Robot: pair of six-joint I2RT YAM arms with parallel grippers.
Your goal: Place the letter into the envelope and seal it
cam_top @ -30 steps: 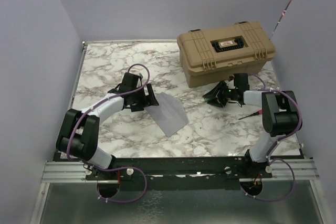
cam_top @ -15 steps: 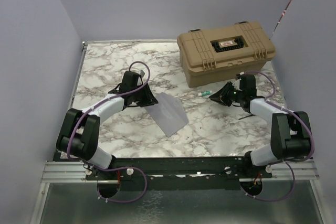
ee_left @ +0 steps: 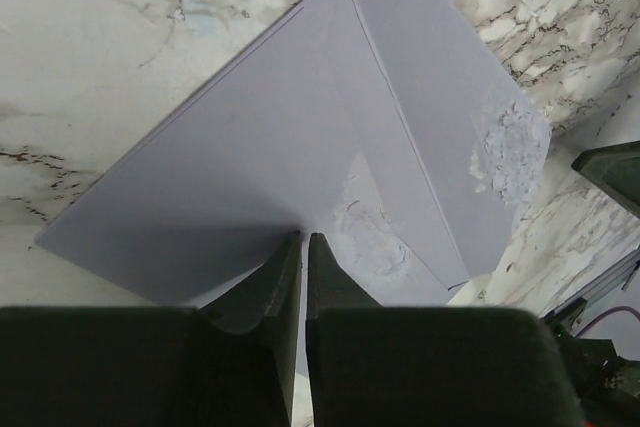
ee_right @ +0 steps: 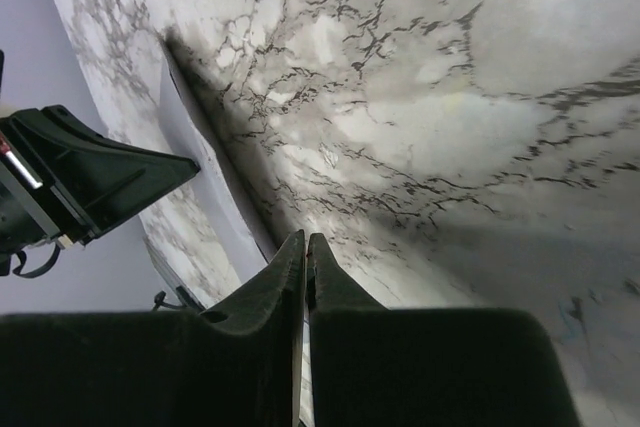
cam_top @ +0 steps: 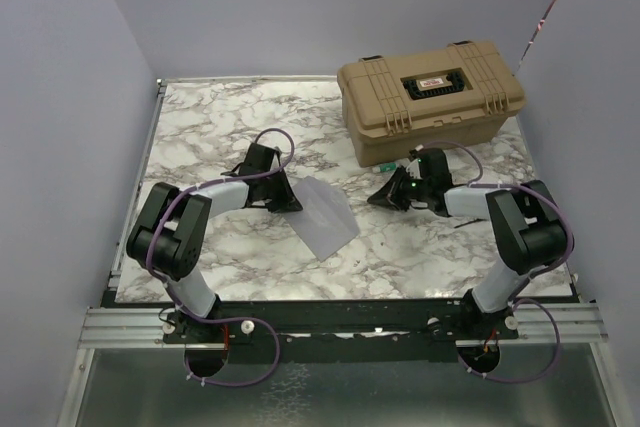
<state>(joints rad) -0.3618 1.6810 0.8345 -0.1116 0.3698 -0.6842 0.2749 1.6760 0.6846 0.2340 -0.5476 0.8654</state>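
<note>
Sealing | you're pinning the envelope [ee_left: 230,167] mid-counter [ee_left: 90,37], left gripper [ee_left: 303,247] jaws closed, empty | right gripper [ee_right: 305,247] jaws closed too; be stroking the flap [ee_left: 430,97] flat, gently.

Envelope [ee_left: 250,147] edge behind left end effector [ee_left: 303,240]

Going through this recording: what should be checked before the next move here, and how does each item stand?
1. Flat blue-grey paper envelope lies flat on the marble table: ok.
2. Light-brown paper letter in sight: not ok, no view shows it.
3. Letter already inside the envelope: cannot tell.
4. Left gripper shut, tips at the envelope's edge: ok.
5. Right gripper shut, empty, over bare marble beside the envelope: ok.
6. Flap sealed: cannot tell.
</note>
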